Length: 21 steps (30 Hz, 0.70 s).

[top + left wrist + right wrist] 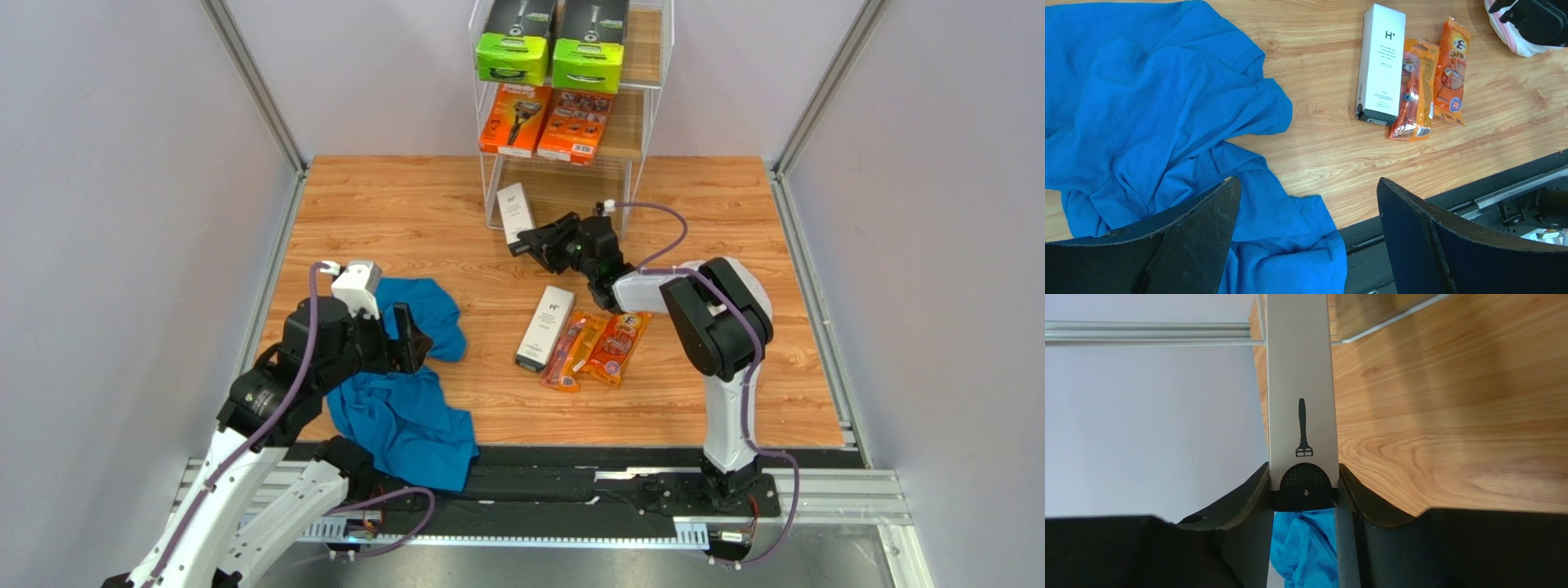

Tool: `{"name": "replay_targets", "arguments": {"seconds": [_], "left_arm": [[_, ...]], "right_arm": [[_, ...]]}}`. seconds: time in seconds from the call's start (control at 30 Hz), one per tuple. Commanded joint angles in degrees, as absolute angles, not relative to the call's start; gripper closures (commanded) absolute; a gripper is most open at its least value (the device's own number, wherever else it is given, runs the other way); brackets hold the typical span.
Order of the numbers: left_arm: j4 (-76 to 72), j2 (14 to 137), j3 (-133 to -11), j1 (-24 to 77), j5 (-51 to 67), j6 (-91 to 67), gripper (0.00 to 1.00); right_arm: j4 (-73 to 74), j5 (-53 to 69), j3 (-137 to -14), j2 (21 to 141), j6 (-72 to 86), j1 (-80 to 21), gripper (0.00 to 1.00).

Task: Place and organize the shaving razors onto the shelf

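**A:** Start nearest the arm bases. What is on the left?

**B:** The left pincer (407,337) hangs at about 8 o'clock on the bench (405,208). Its jaws are spread wide with nothing between them. Under it lies a crumpled blue cloth (405,417) that spills toward the near edge.

**A:** And a little further in?

**B:** Near the middle of the bench a loose white box (546,328) lies flat. On its 3 o'clock side, touching it, are two orange blister packs (570,349) (617,347), lying side by side.

**A:** And the right arm?

**B:** It rises from about 5 o'clock and reaches toward 12. The right pincer (530,239) is closed partway, one finger on each long side of the held white box (516,214), gripping its near end. The box points to roughly 11 o'clock from the pincer. Its far end is over the left part of the shelf's lowest tier. I cannot tell whether it rests on the lowest tier.

**A:** What is on the shelf itself?

**B:** It stands at 12 o'clock, against the far edge. Two orange boxes (515,120) (575,125) sit side by side on the middle tier, with bare wood on their 3 o'clock side. Two black boxes with lime-green ends (513,49) (590,49) sit side by side on the top tier, green ends facing front.
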<state>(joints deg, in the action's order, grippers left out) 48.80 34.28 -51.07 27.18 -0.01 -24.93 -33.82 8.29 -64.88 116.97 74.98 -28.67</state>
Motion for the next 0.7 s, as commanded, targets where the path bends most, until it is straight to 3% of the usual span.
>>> {"name": "replay_targets", "arguments": {"seconds": [0.0,0.67], "left_arm": [[47.37,34.10,-51.24,26.98,0.97,-23.64,0.10],[47.29,33.84,-50.98,26.98,1.14,-23.73,0.10]], "right_arm": [[-38.40,5.89,-62.32,112.95,75.06,-26.90,1.00],[-35.77,15.64,-61.18,111.80,71.28,-12.22,1.00]]}}
